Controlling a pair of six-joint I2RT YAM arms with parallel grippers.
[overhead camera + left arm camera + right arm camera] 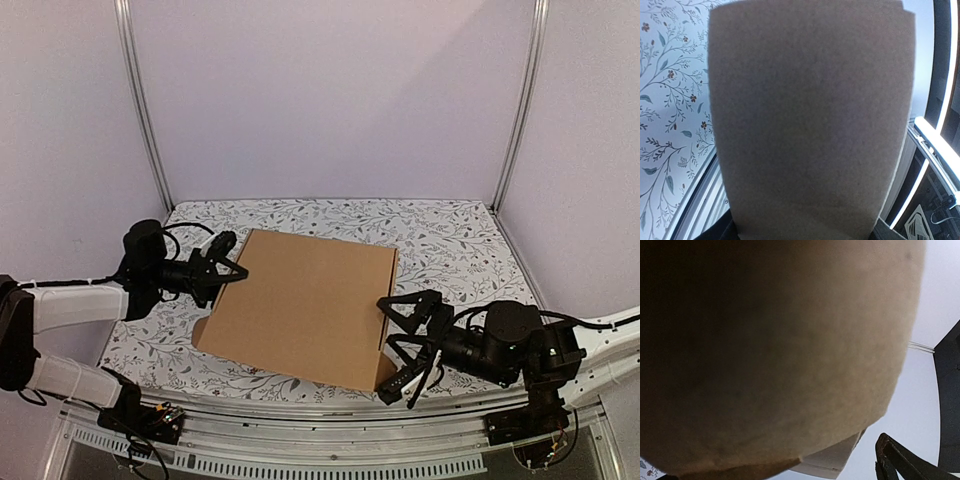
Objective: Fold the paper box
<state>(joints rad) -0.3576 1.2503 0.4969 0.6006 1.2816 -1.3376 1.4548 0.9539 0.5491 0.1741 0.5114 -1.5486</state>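
The paper box point(305, 305) is held up above the middle of the table as a flat, closed-looking brown slab, tilted a little clockwise. My left gripper point(228, 260) is at its left edge, fingers closed on the side, pinching it. In the left wrist view brown cardboard point(810, 125) fills the picture and hides the fingertips. My right gripper point(392, 345) stands wide open at the box's right edge, one finger above the near right corner and one below. The right wrist view shows the cardboard point(770, 350) very close and one dark finger point(900, 457).
A floral cloth point(450, 240) covers the table. Pale walls with metal posts point(140, 100) close in the back and sides. An aluminium rail point(330, 440) runs along the near edge by the arm bases.
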